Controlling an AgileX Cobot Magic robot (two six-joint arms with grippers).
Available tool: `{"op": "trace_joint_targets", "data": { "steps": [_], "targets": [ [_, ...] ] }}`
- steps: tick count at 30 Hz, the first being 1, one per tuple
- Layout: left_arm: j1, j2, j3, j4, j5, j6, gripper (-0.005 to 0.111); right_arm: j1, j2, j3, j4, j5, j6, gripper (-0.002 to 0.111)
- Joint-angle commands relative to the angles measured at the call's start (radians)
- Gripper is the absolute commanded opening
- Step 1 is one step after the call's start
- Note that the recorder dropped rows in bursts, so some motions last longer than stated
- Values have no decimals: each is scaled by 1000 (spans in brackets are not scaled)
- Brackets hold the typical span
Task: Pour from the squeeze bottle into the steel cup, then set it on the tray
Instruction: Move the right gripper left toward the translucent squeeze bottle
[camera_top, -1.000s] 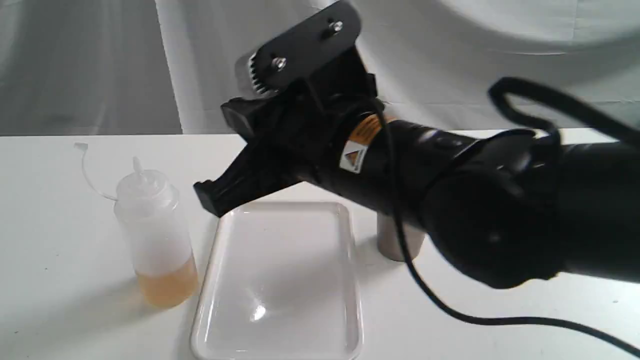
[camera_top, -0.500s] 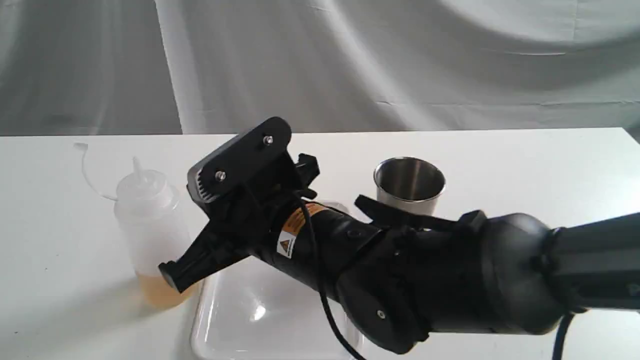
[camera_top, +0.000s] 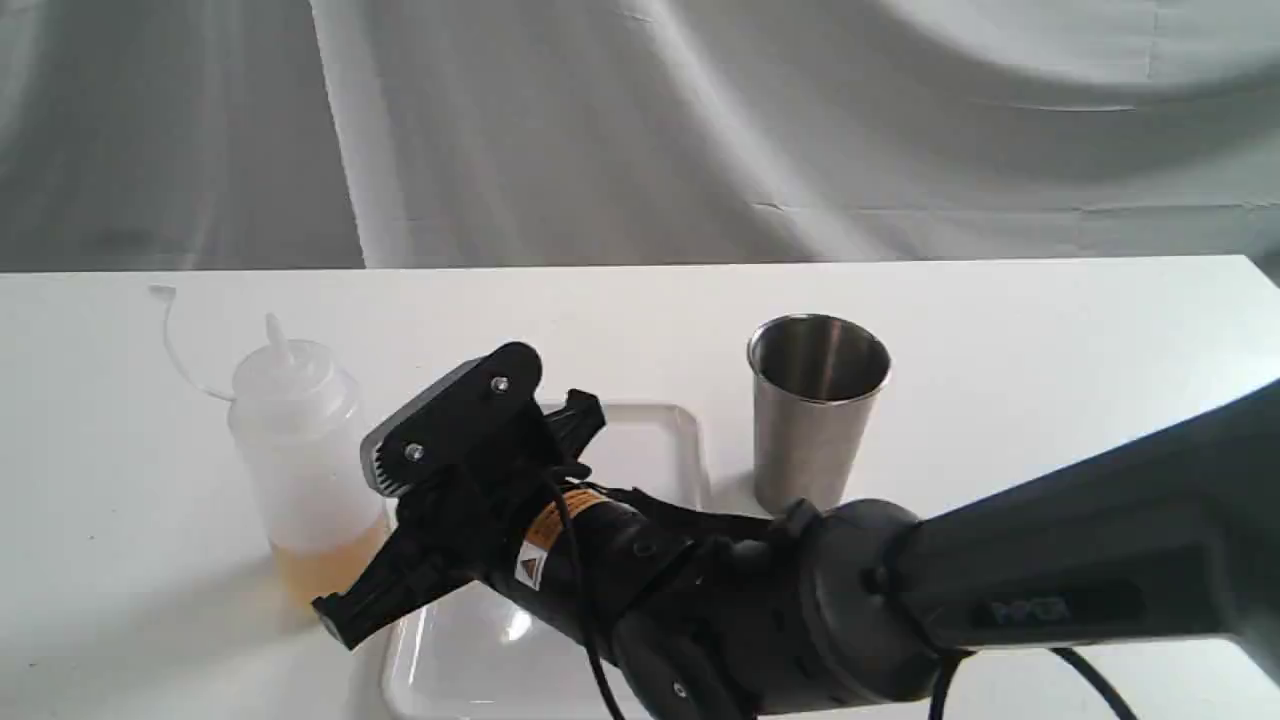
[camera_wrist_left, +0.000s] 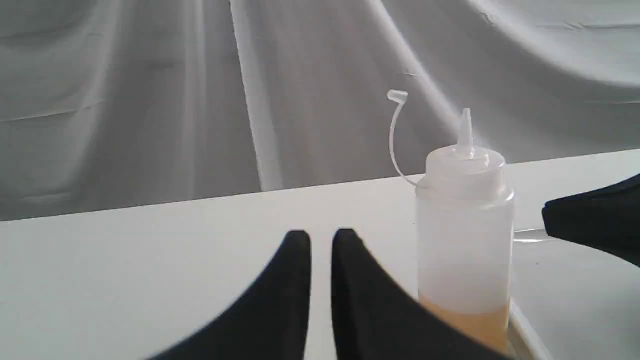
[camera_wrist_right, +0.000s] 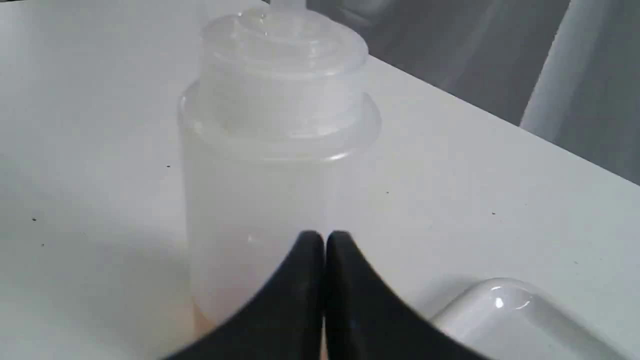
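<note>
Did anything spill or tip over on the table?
No spill shows. The squeeze bottle and steel cup stand upright on the table; the tray lies flat between them. One small thing: the right gripper is shut right by the bottle, so it cannot grab it yet.

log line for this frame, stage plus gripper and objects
phase: pre-grasp | right gripper: shut, empty, by squeeze bottle's upper body | bottle: upright beside tray | steel cup: upright, tray's other side | pour: not done
</note>
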Motion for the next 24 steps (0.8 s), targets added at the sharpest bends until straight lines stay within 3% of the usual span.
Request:
{"op": "trace_joint_targets", "data": {
  "steps": [1,19,24],
  "targets": [
    [-5,-5,4,1,-2,-4,8,17,10,-26,15,-19,1,0],
    [-5,-5,4,1,-2,-4,8,33,25,-30,38,92,-2,1],
    [-5,-5,4,1,-2,-4,8,34,25,-30,38,104,4,23]
  ]
}}
